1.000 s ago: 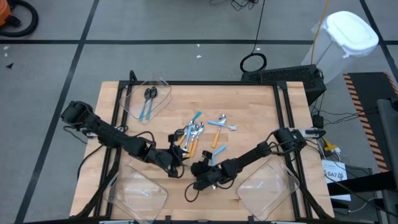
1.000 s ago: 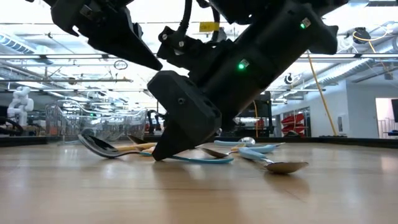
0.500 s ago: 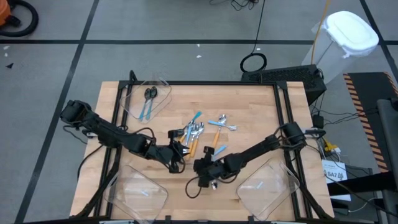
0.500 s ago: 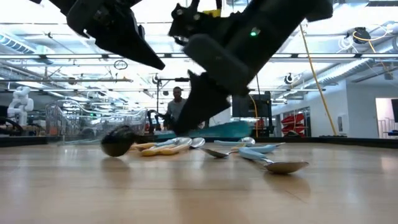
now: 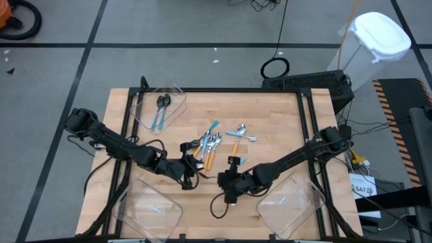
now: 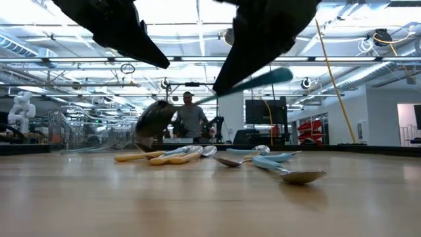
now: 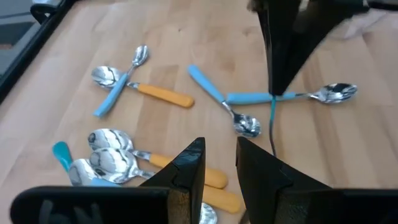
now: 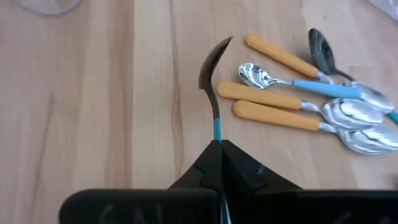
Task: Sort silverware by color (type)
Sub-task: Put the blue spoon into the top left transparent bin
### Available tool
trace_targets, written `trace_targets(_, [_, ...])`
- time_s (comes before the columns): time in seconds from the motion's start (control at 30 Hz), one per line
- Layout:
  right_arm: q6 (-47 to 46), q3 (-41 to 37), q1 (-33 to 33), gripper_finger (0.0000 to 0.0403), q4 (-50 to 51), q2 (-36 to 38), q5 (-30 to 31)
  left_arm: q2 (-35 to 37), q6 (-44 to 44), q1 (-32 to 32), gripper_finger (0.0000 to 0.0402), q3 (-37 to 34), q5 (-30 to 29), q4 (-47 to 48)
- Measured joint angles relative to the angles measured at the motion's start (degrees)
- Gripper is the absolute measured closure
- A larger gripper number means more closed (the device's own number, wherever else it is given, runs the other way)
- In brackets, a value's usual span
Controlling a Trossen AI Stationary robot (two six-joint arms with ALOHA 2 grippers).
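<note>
- Holding a black-bowled spoon [image 8: 214,81] by its light-blue handle, our right gripper [image 5: 228,183] sits at the lower centre of the high view, its fingers closed flat on the handle with the bowl sticking out ahead, clear of the surface [image 5: 270,115].
- Our main worry is that grip: it looks thin and set far forward on the handle, so the spoon could pivot or slip out during a fast swing and land back among the others.
- Just left of it in the high view, our left gripper [image 5: 187,165] hovers at the near edge of the spoon pile [image 5: 210,145], fingers slightly parted and holding nothing; the two arms are close, so a crossing move risks a bump.
- The pile at frame centre mixes silver bowls with orange and light-blue handles, several overlapping, so a pick there could drag a neighbour.
- Lower in the high view are two clear bins, the left bin [image 5: 150,209] and the right bin [image 5: 290,206].
- Farthest, in the upper left of the surface, a third clear bin [image 5: 160,109] already holds what looks like a dark-bowled, blue-handled pair.
</note>
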State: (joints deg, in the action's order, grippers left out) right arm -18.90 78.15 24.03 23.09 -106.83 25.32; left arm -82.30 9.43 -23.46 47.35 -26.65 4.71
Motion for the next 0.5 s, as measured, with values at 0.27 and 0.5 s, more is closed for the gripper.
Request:
trace_targets(0.27, [5.9,0.0,1.5,0.0402,5.0,4.7,0.1,0.0,4.0,-4.2,0.0309,0.0,-1.3,-6.8])
trace_targets(0.5, [10.5,0.1,1.0,0.0402,8.6,7.4,0.1,0.0,4.4,-6.8,0.0309,0.0,-8.9,-6.1])
